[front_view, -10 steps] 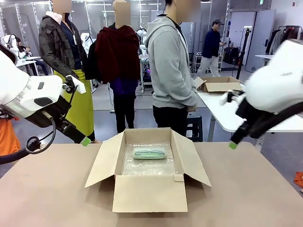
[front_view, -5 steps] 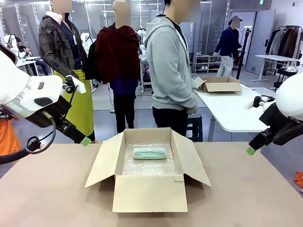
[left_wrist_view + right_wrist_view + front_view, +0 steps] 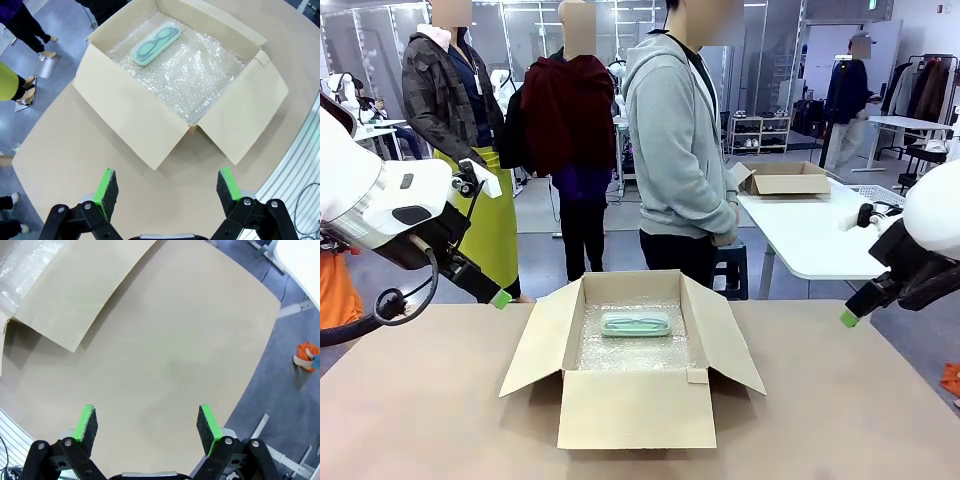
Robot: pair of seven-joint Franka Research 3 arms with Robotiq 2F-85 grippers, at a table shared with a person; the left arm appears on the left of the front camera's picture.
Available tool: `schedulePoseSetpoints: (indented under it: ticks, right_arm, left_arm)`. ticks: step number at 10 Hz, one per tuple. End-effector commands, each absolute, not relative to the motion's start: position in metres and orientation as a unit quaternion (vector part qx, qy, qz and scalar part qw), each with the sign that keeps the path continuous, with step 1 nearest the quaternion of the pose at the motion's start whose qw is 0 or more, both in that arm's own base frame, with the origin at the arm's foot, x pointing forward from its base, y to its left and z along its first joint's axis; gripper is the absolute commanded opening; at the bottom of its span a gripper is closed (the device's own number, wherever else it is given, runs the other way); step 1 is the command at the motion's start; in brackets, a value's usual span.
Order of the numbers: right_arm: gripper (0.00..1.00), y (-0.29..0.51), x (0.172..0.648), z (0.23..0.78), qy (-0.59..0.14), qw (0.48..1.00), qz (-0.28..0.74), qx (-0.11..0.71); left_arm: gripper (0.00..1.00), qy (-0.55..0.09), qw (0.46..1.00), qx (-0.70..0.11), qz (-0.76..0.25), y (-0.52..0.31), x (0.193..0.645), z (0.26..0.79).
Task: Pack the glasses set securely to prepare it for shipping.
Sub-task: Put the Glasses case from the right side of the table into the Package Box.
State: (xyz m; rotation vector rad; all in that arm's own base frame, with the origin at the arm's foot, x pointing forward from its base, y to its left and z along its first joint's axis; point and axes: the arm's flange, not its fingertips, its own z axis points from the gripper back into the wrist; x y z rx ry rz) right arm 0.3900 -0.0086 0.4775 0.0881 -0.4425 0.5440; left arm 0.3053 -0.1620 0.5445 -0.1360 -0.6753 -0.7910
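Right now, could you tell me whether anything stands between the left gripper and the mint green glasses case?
Nothing visible does. The left gripper hangs open above the table, and the mint green case lies uncovered on the bubble wrap in the cardboard box, whose flaps are spread open.

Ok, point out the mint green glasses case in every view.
Front view: mint green case at centre, on bubble wrap inside the open cardboard box.
Left wrist view: the case at upper middle, lying diagonally in the box.
Right wrist view: a box flap at upper left.
Shared landmark: the cardboard box.
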Motion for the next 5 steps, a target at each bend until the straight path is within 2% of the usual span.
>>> schedulePoseSetpoints:
  ticks: [1, 5]
  right_arm:
    - [1.0, -0.0083, 0.3901, 0.4788, -0.212, 0.939, 0.268, 0.045]
    - [1.0, -0.0083, 0.3901, 0.4788, -0.212, 0.939, 0.268, 0.045]
  left_arm:
    - [1.0, -0.324, 0.865, -0.062, -0.379, -0.1605, 0.3052, 0.5455]
    - [1.0, -0.324, 0.865, -0.062, -0.379, -0.1605, 0.3052, 0.5455]
